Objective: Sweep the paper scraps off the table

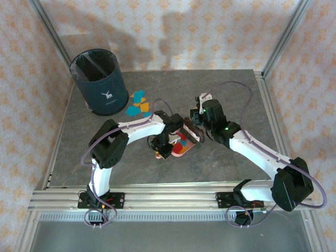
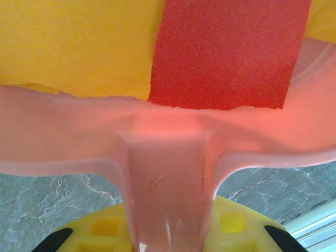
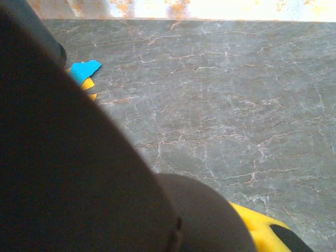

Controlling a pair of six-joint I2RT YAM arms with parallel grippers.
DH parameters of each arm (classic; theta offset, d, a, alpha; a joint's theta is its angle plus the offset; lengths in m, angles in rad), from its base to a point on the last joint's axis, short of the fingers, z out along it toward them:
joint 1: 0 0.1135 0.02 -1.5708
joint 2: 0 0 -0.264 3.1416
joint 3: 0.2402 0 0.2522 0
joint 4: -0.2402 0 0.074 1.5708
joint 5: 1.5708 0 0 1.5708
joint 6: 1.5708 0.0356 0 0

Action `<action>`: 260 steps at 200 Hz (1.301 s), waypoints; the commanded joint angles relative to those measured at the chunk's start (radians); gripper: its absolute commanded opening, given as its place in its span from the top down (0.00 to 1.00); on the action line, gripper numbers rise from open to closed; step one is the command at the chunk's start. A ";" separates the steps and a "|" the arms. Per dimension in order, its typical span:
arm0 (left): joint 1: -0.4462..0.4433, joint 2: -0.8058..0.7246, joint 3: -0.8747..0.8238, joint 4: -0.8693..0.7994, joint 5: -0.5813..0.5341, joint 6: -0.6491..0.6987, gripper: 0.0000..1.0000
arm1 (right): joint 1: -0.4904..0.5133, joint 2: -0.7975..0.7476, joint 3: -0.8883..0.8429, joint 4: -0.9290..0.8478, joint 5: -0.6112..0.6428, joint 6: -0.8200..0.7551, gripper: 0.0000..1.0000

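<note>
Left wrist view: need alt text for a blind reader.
Close-up of a pink dustpan, its handle gripped between the yellow fingers of the left hand. A yellow paper scrap and a red paper scrap lie in the pan, above the grey table.

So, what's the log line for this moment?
left hand: shut on pink dustpan | right hand: shut on dark brush | in dustpan: red, yellow paper scraps | table: more scraps beside bin

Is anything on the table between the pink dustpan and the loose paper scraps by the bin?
Nothing visible lies there. Bare dark grey stone-patterned table runs from the pink plastic dustpan in the left gripper to the teal and orange paper scraps; only the left arm's white link and black wrist joints pass above it.
</note>
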 commanded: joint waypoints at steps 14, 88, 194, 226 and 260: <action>0.004 -0.014 0.034 -0.022 0.018 0.029 1.00 | 0.005 -0.044 0.009 -0.015 0.016 0.004 1.00; 0.005 -0.095 -0.007 0.037 -0.026 0.013 1.00 | 0.005 -0.223 -0.057 0.037 0.245 0.085 1.00; 0.046 -0.244 0.025 0.050 -0.080 0.025 1.00 | -0.017 -0.347 -0.105 -0.074 0.454 0.119 1.00; 0.095 -0.270 0.082 -0.009 -0.080 0.054 1.00 | -0.020 -0.325 -0.114 -0.072 0.394 0.120 1.00; 0.174 -0.293 0.154 -0.068 -0.068 0.086 1.00 | -0.023 -0.299 -0.120 -0.056 0.308 0.127 1.00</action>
